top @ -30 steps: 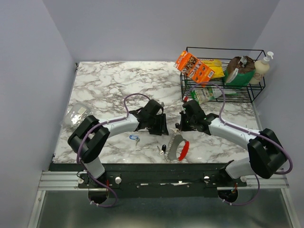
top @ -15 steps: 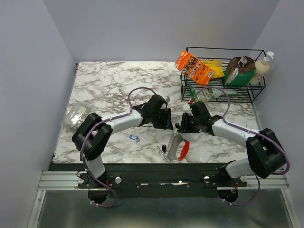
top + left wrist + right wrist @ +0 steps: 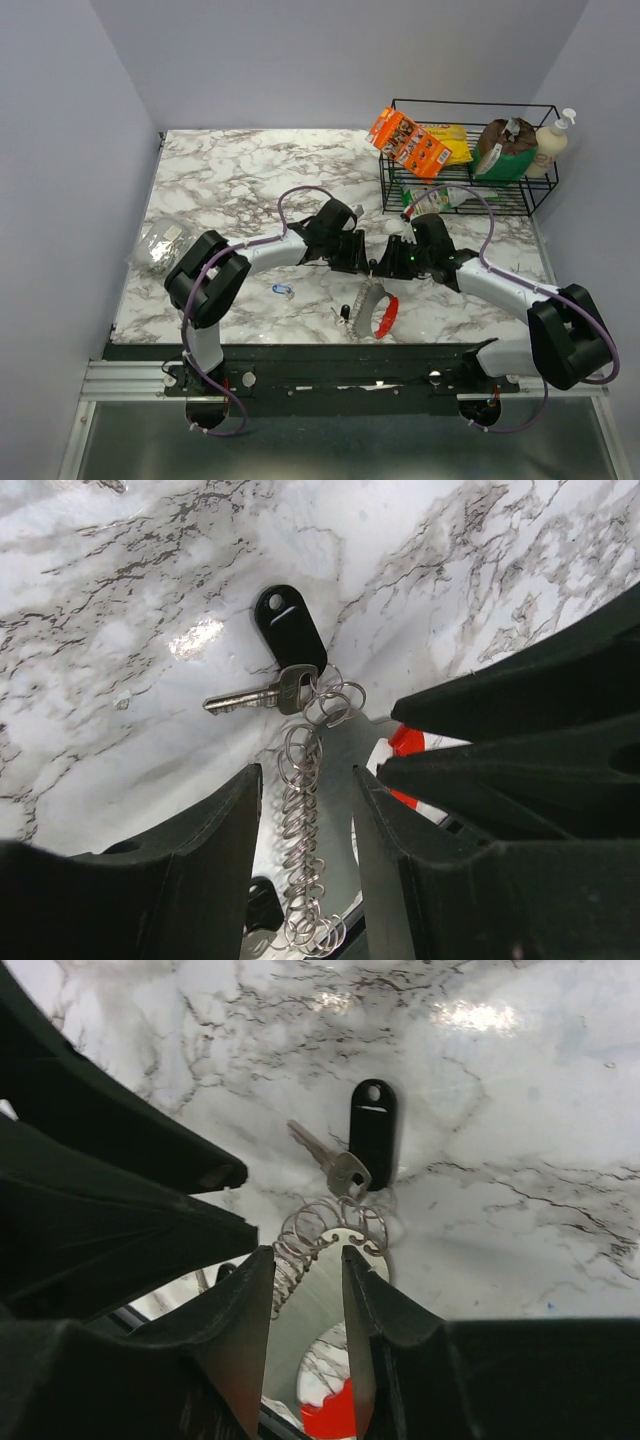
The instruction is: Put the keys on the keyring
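My left hand [image 3: 307,780] is about half wide, with its fingers on both sides of the ring chain of the keyring [image 3: 367,303]. My right hand [image 3: 305,1258] faces it closely, its fingers narrow around the grey end of the same strip, and I cannot tell if they press it. The keyring lies flat on the counter [image 3: 230,170] with its red piece [image 3: 386,315] toward me, a silver key [image 3: 335,1165] with a black tag [image 3: 372,1130] touches the rings at its far end, and the blue-headed key [image 3: 283,291] lies apart to the left.
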Robot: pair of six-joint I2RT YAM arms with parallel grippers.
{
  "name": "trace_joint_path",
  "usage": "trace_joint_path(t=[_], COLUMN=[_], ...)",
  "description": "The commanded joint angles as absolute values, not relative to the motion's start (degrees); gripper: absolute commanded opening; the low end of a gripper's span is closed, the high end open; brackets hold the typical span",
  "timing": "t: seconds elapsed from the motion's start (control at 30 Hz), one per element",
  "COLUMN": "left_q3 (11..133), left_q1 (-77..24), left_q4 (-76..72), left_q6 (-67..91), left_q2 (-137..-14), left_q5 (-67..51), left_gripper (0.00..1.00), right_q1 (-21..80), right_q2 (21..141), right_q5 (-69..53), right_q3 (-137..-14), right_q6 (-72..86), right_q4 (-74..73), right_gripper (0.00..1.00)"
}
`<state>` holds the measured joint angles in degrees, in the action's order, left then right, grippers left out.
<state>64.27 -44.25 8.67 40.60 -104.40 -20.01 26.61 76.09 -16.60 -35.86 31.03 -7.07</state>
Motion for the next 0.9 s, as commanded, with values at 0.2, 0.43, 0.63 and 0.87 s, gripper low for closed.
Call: trace_joint_path(t=[0.2,0.43,0.63,0.87], left_q3=[66.6,66.7,67.4,67.5], left_q1=[-44.1,-44.1,-44.1,-44.1], left_q4=[6.7,7.3,8.6,8.8], left_q6=[41.7,42.2,43.0,44.0], left_q2=[-107.3,-108.4,-110.4,-112.0], left_q5=[-22.5,-22.5,-23.1,-24.7], left_gripper=[0.47,0.43,0.34,0.34], right_q1=[26.5,26.5,26.5,26.5], right_q2=[79.6,81.7,81.8,81.6], right_q5=[-20.1,-18.2,-19.2,-19.5], right_q3=[-34.3,-34.8,-34.5,-34.1], right_q6=[30.8,30.8,30.8,30.8], right_q4=[-3.8,-3.7,-2.7,-2.4], right_gripper=[0.39,0.38,0.38,0.38])
